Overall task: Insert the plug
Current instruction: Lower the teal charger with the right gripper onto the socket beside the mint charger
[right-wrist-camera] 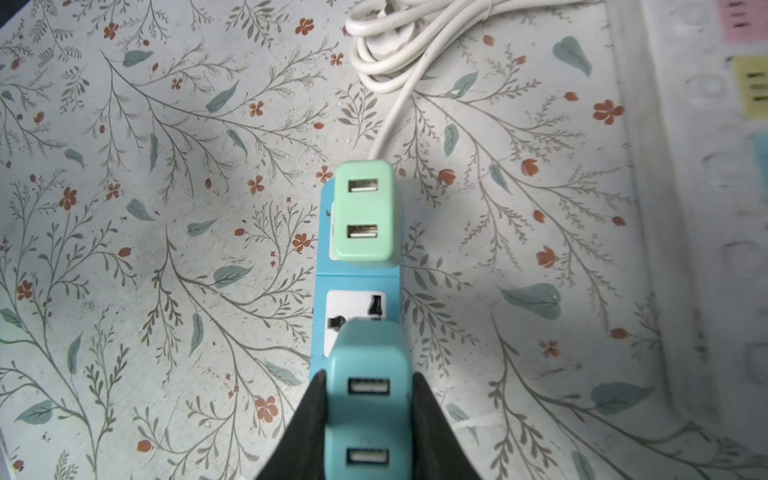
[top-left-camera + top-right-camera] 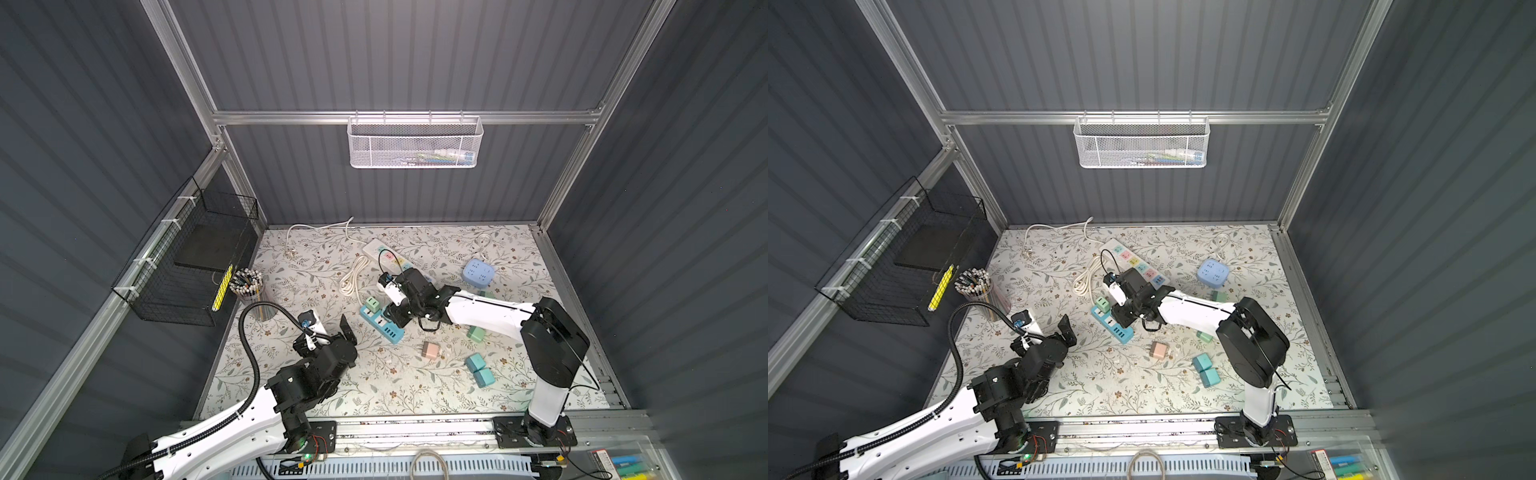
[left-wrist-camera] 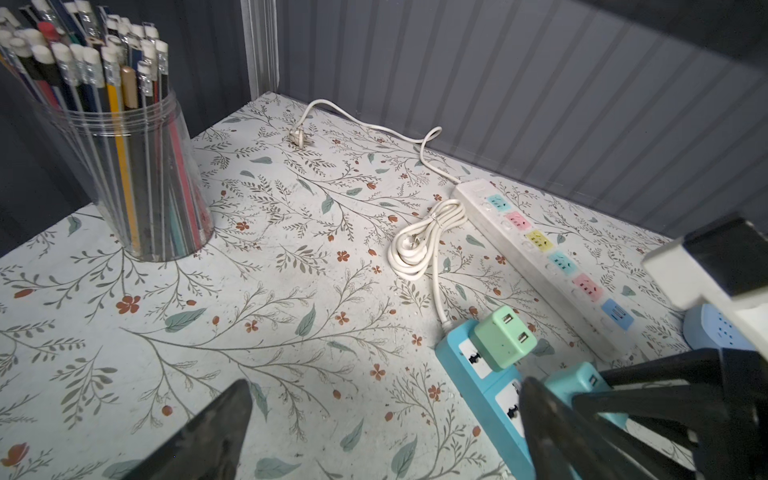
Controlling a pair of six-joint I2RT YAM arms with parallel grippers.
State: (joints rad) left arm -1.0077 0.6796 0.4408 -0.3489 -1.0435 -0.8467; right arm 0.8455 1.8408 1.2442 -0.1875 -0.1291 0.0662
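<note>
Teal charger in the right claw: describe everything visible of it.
The teal charger is a rounded, matte plastic block with two USB ports in a row on the face toward the wrist camera. The right claw is shut on it, black fingers pressing its two long sides. It sits over the blue strip, covering part of the free socket, in line with the green charger on the next one. Its prongs are hidden, so whether it is seated cannot be told.

No text, brand or number can be read anywhere. The yellow strip (image 2: 222, 287) in the black wire basket (image 2: 166, 309), at nine o'clock from the tabletop's middle, carries dark marks too small to make out.
</note>
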